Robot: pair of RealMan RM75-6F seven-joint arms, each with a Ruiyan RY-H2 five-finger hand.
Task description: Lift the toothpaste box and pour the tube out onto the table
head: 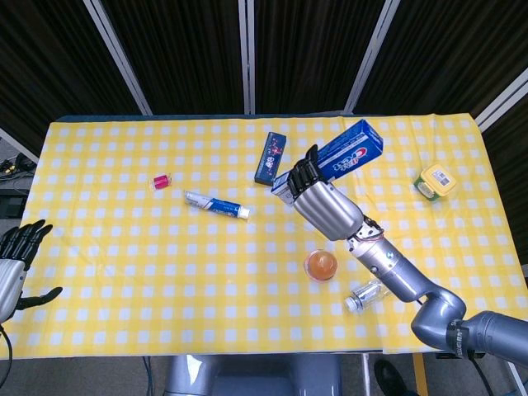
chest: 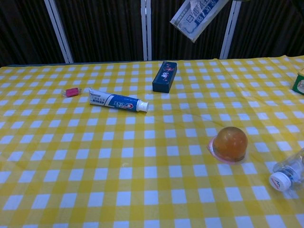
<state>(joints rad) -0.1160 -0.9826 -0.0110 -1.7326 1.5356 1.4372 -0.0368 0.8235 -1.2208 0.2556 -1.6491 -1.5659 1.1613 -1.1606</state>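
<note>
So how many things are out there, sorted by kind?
Boxes: 2, toothpaste box and dark blue box
Tubes: 1, toothpaste tube
Bottles: 1
Orange domes: 1
Yellow tubs: 1
Pink items: 1
Total: 7

Bright even overhead light, soft faint shadows on counter (chest: 118, 180), dark backdrop, both views sharp.

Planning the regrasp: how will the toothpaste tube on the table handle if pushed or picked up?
The toothpaste tube lies flat on the tablecloth, so it probably slides rather than rolls far; its flattened tail end should stop rolling. It looks full, so likely soft and squeezable. The round cap end may pivot if nudged off-centre.
</note>
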